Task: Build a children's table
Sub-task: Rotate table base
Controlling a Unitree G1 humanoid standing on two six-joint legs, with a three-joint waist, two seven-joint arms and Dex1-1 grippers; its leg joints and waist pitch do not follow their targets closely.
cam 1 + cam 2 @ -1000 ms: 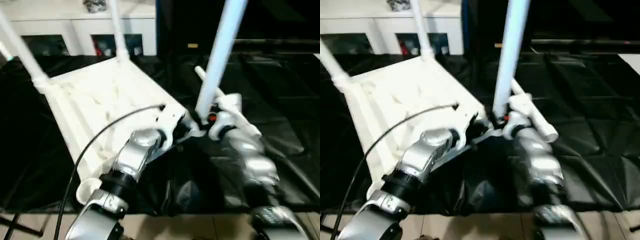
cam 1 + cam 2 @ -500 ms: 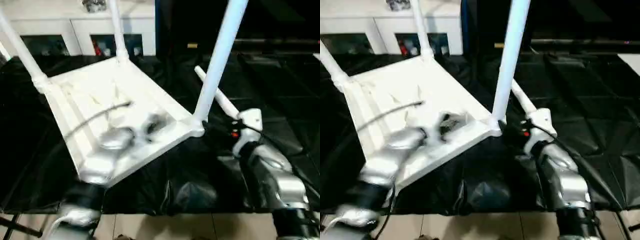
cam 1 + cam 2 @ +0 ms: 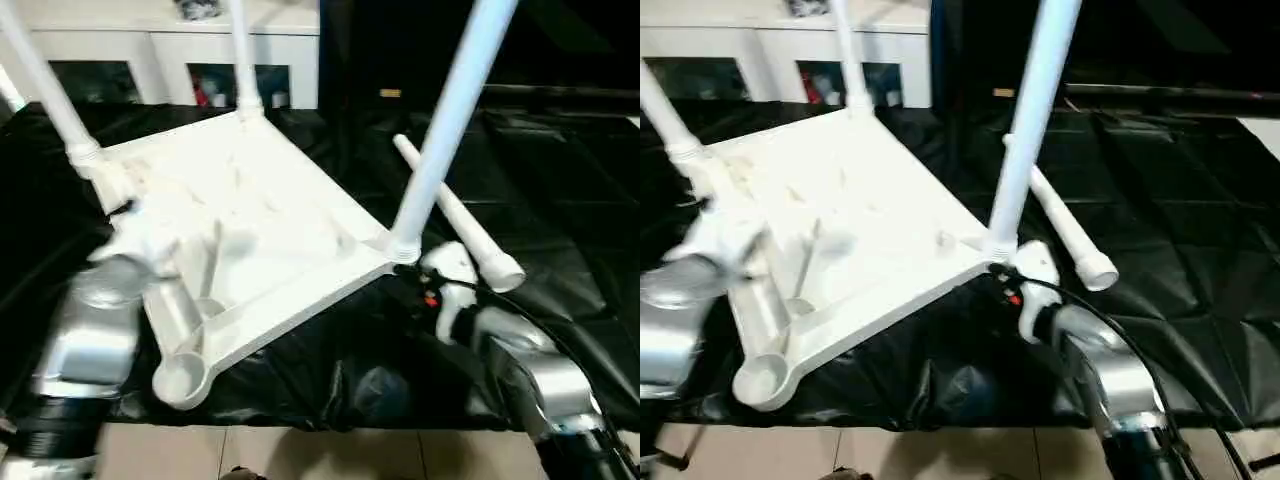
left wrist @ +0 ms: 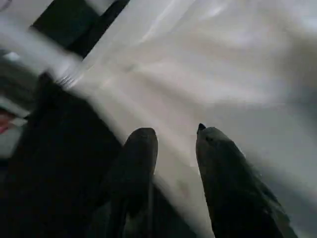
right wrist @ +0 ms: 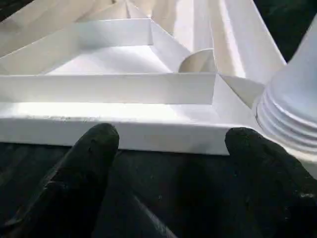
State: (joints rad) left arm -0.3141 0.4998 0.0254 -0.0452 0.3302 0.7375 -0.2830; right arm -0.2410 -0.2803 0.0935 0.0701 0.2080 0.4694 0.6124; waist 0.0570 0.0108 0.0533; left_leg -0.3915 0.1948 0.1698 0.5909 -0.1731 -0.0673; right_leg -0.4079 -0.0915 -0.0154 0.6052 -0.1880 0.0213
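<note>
Currently:
Right gripper (image 5: pixel 168 148): fingers apart, empty, just off the tabletop (image 3: pixel 250 230) rim beside a fitted leg (image 3: pixel 445 130).
Left gripper (image 4: pixel 173 144): fingers somewhat apart, holding nothing, over the tabletop's ribbed underside.
Tabletop: upside down, tilted, on the black work table (image 3: pixel 560 200).
Done: three legs stand in corner sockets.
Left: near corner socket (image 3: pixel 180 378) empty; fourth leg (image 3: pixel 460 220) lies loose beside the tabletop.

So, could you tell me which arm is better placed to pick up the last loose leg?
The right, probably. The loose leg lies on the black cover just beyond the right gripper, which is open and empty. The left gripper is over the tabletop.
</note>
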